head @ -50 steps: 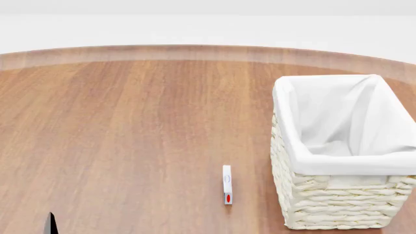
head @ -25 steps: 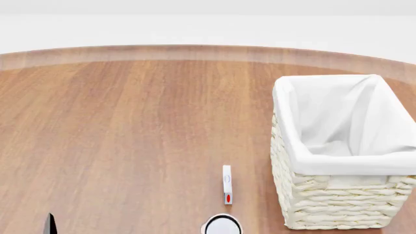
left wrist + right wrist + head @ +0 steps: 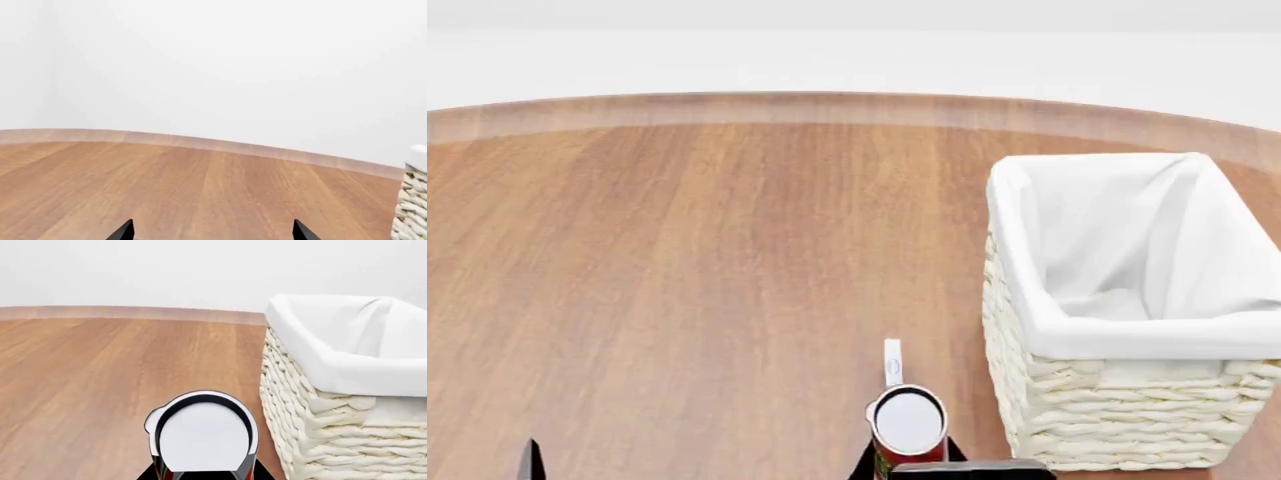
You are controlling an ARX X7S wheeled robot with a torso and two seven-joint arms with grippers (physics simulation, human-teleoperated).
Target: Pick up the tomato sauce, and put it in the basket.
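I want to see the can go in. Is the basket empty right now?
It looks empty: the basket shows only white liner inside. The tomato sauce can is outside, in the right hand.

Light is bright, flat and even in all three views, with no visible source. The wooden table [image 3: 694, 260] carries almost no cast shadows; only soft shading marks the liner folds inside the basket [image 3: 1121, 400] and its weave. The silver top of the tomato sauce [image 3: 203, 437] renders near-white, without glare. Everything is sharp, with no blur or edge distortion.
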